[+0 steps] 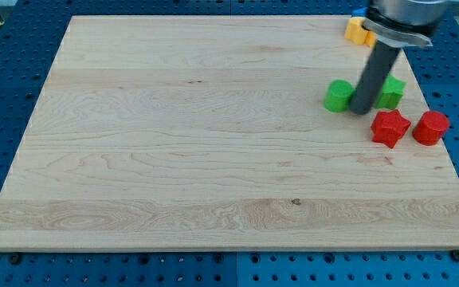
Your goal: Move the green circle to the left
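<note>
The green circle (339,96) lies on the wooden board (213,159) at the view's upper right. My tip (361,110) rests on the board just right of the green circle, touching or nearly touching it. A second green block (391,92), star-like in shape, lies right of the rod and is partly hidden by it.
A red star-like block (390,127) and a red round block (430,127) lie below and right of my tip. A yellow-orange block (358,30) sits at the board's top right edge, partly hidden by the arm. Blue pegboard surrounds the board.
</note>
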Tool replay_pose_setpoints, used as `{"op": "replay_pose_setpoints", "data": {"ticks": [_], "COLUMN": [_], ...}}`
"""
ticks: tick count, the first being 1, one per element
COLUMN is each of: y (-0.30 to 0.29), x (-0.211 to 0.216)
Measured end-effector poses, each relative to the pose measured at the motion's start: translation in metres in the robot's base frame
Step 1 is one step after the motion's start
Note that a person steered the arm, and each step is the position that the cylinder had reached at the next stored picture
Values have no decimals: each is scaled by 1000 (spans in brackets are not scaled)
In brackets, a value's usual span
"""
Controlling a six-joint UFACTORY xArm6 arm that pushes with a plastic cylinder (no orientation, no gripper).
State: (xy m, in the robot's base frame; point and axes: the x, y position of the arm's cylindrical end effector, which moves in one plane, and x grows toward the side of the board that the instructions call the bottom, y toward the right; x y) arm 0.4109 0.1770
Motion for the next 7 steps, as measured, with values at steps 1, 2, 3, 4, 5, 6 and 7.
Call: {"op": "replay_pose_setpoints", "data": {"ticks": [1, 2, 3, 4, 5, 6, 7], "y": [-63, -127, -122, -77, -70, -124, -196], "x": [-37, -44, -49, -50, -62, -90, -100]}}
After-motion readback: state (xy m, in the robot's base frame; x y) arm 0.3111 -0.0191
